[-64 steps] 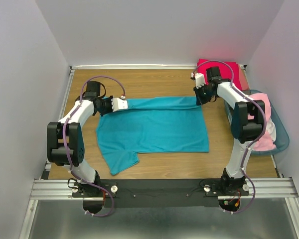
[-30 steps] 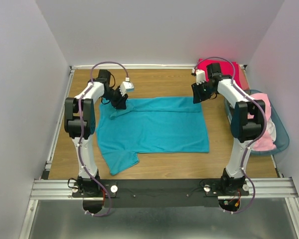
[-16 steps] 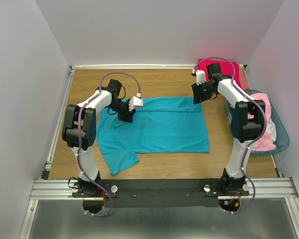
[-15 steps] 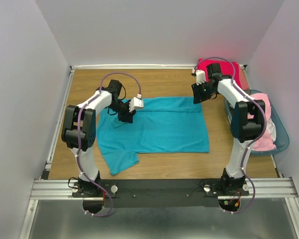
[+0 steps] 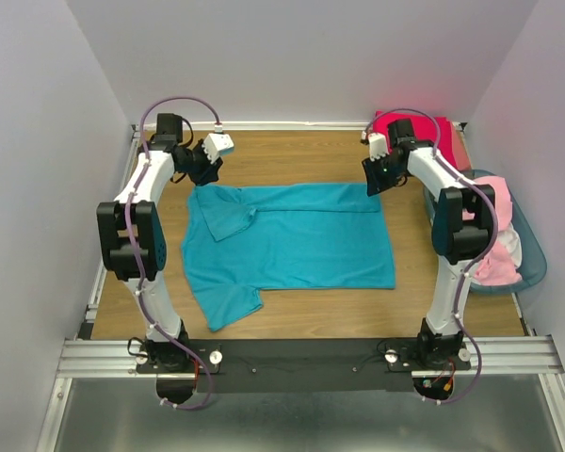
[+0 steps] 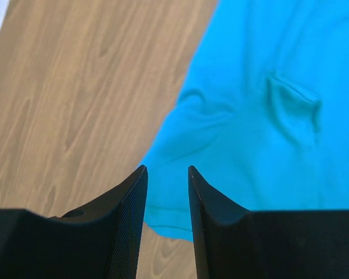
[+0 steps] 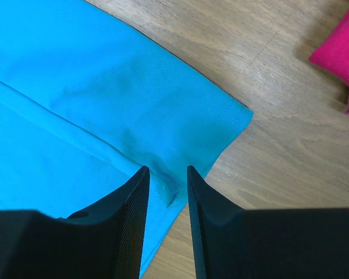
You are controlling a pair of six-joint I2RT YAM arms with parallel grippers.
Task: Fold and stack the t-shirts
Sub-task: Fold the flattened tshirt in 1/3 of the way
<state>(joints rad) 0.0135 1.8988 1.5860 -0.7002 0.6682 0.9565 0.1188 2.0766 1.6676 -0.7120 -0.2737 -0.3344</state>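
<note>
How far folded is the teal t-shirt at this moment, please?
Partly folded: the teal t-shirt lies flat on the table, far edge and far-left sleeve turned in, near-left sleeve sticking out.

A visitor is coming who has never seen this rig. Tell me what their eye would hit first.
The teal t-shirt, spread across the middle of the wooden table, grabs the eye first. Next comes the crimson-pink shirt in the far right corner. After that it is the blue basket at the right edge, with pale pink cloth in it.
</note>
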